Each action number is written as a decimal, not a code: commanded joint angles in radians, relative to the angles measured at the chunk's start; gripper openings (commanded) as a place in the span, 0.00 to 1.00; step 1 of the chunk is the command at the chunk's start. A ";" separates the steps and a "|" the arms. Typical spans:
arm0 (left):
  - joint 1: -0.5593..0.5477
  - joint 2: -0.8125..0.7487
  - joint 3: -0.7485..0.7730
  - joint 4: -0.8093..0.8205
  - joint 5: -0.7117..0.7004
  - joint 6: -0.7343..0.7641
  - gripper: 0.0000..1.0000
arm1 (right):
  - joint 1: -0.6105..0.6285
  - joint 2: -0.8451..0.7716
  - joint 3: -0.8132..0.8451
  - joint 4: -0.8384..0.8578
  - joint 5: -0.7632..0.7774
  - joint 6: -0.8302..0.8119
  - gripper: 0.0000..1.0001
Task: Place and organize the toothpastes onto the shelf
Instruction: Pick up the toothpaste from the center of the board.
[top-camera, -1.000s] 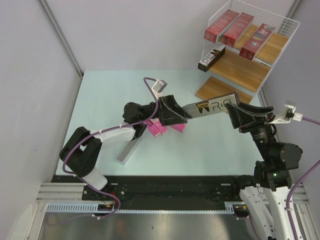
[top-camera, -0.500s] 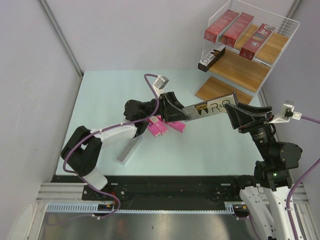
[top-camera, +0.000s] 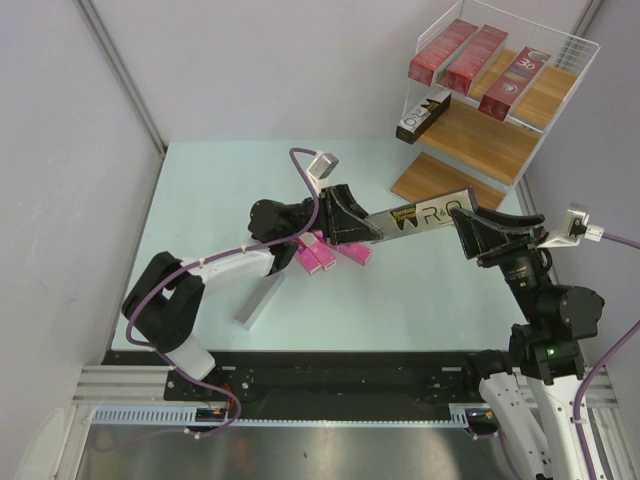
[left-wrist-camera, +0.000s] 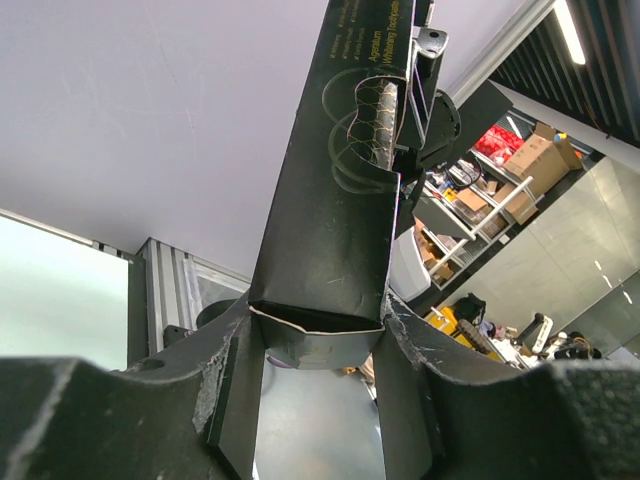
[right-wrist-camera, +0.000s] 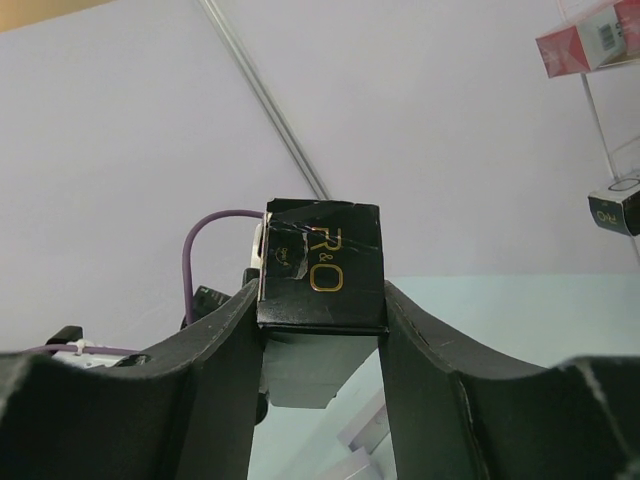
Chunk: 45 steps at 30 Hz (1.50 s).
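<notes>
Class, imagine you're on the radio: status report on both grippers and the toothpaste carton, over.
Both shut: left gripper and right gripper on opposite ends of grey carton. Carton held off table, short of shelf. Carton seen between them.

On the pale green table (top-camera: 200, 200) lie pink cartons (top-camera: 322, 256) near the middle and a grey carton (top-camera: 258, 303) nearer the front. The white wire shelf (top-camera: 490, 140) at the far right holds three red cartons (top-camera: 470, 55) on the top board and one black-ended carton (top-camera: 423, 115) on the board below.
</notes>
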 joint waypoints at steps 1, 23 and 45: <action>-0.010 -0.020 0.043 0.430 -0.015 0.005 0.11 | 0.000 -0.016 0.037 -0.057 0.069 -0.069 0.54; 0.051 -0.029 -0.207 0.073 -0.357 0.111 0.00 | 0.000 -0.032 0.032 -0.443 0.202 -0.273 1.00; -0.056 0.052 -0.124 -0.251 -0.621 0.166 0.00 | 0.000 -0.085 0.012 -0.474 0.288 -0.262 1.00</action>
